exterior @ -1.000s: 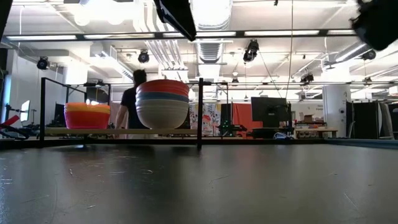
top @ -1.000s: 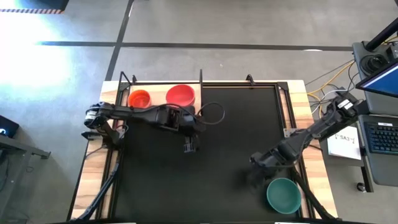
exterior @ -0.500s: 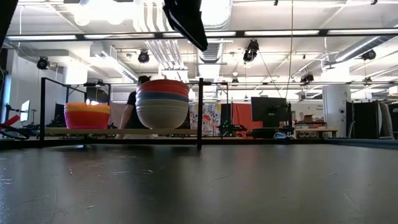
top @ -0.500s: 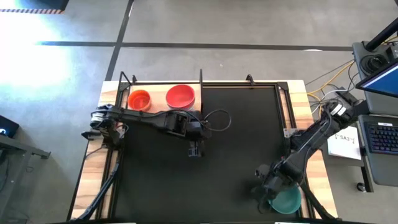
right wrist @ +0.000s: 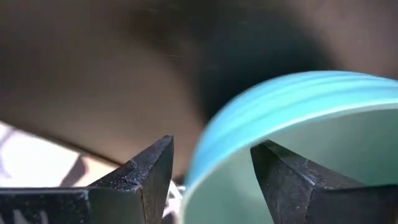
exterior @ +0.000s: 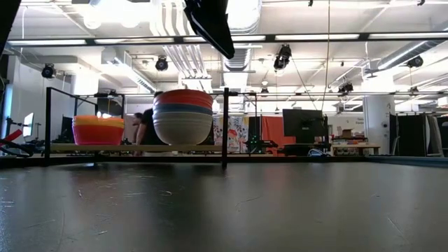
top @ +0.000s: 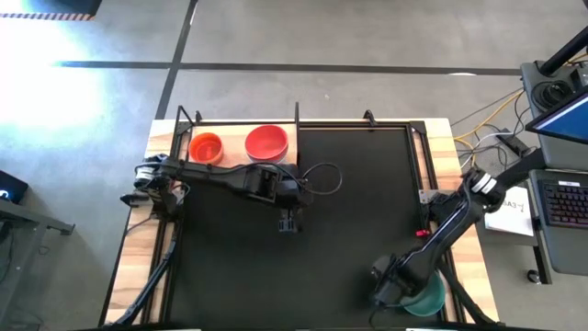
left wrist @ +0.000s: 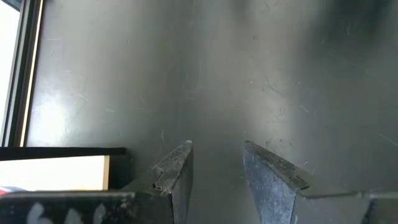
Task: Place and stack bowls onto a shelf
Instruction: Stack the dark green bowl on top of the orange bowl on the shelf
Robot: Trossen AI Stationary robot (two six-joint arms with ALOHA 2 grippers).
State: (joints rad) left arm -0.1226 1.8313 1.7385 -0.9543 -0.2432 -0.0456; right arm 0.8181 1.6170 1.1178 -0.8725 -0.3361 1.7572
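The shelf (top: pixel 232 153) stands at the table's far left. It carries a stack of small bowls with an orange-red one on top (top: pixel 207 145) and a stack of larger bowls topped by a red one (top: pixel 267 142); both stacks (exterior: pixel 98 130) (exterior: pixel 183 116) rest on their bases. A teal bowl (top: pixel 424 296) sits on the mat near the front right corner. My right gripper (top: pixel 390 291) is open at the bowl's left rim (right wrist: pixel 217 149), one finger outside it and one over the inside. My left gripper (top: pixel 288 224) hangs open above bare mat (left wrist: pixel 214 155), near the shelf's right end.
A black frame with upright posts (exterior: pixel 225 126) surrounds the shelf and the mat's edges. Wooden table borders (top: pixel 464 184) flank the black mat. A person (exterior: pixel 145 126) stands in the room beyond the shelf. Bare mat (top: pixel 358 193) spreads between the two arms.
My right gripper has swung toward the table's near edge and down, tipping more steeply, and now straddles the teal bowl's rim. My left gripper drifted a little away from the shelf toward the table's middle, then kept still. No bowl has moved.
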